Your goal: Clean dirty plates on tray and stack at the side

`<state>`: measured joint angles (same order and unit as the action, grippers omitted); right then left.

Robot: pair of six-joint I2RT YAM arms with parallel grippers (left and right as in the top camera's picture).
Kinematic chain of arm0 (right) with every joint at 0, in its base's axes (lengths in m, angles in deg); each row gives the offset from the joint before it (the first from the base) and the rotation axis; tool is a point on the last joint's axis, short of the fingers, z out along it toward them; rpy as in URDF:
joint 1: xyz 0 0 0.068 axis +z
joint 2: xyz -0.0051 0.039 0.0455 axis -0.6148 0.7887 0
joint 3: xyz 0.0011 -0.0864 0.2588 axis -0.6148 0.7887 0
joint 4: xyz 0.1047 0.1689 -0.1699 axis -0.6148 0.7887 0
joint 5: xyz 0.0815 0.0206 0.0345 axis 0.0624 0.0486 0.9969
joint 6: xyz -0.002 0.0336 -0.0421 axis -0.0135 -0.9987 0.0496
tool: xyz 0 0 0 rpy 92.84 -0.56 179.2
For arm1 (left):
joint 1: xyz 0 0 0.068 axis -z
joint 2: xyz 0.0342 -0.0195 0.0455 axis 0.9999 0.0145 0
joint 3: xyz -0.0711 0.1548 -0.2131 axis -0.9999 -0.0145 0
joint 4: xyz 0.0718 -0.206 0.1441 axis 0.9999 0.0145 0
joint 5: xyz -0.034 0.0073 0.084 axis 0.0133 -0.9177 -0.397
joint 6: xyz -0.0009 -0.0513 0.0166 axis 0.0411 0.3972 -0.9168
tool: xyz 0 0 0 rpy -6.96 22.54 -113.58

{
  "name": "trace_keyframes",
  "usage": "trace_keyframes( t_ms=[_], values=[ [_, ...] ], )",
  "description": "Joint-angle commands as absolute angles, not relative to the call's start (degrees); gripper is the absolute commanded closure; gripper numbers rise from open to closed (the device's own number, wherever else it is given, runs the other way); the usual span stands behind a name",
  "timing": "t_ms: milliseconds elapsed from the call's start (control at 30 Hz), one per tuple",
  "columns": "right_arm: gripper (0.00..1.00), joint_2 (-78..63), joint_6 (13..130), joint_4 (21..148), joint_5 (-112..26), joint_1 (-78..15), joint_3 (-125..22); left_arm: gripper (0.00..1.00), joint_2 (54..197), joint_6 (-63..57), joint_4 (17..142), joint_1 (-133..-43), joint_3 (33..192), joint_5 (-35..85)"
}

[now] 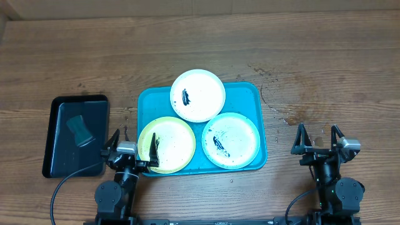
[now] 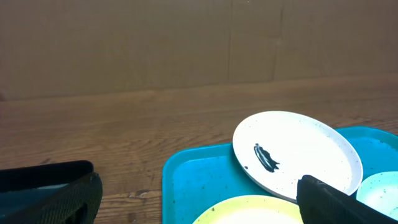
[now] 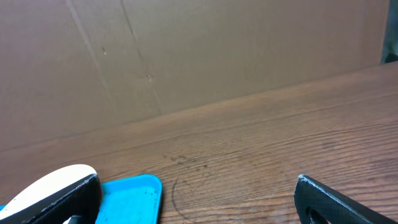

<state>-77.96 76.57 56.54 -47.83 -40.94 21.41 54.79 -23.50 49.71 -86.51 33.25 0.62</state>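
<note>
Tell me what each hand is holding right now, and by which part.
Nothing is held. The left hand stands open at the near left corner of the tray; the right hand stands open over the table, apart from the tray.

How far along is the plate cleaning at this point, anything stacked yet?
Done: nothing. The white plate, yellow-green plate and mint plate all lie on the blue tray with black smears; none stacked at the side. In hand: nothing; left pincer and right pincer are open and empty, and the sponge sits in the black tray. Left: clean all three, then stack.
</note>
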Motion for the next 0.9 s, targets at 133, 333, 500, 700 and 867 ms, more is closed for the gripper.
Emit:
trace_keyframes(
  t_ms=[133, 333, 500, 700, 867],
  values=[
    [0.00, -78.3, 77.0, 56.2, -48.5, -41.3, 22.0, 0.00, 54.4, -4.4, 48.3, -86.1, 33.1, 16.5],
    [0.00, -78.3, 77.0, 56.2, -48.5, -41.3, 22.0, 0.00, 54.4, 19.7, 46.8, -86.1, 33.1, 23.4],
    [0.00, -78.3, 77.0, 56.2, -48.5, -41.3, 22.0, 0.00, 54.4, 26.1, 32.0, -86.1, 33.1, 33.4],
    [0.00, -78.3, 77.0, 56.2, -48.5, -41.3, 22.0, 0.00, 54.5, 11.5, 27.9, -86.2, 40.0, 31.8],
    [0.00, -78.3, 77.0, 56.2, -48.5, -41.3, 22.0, 0.00, 58.3, -4.6, 50.9, -86.1, 55.4, 15.6]
  ],
)
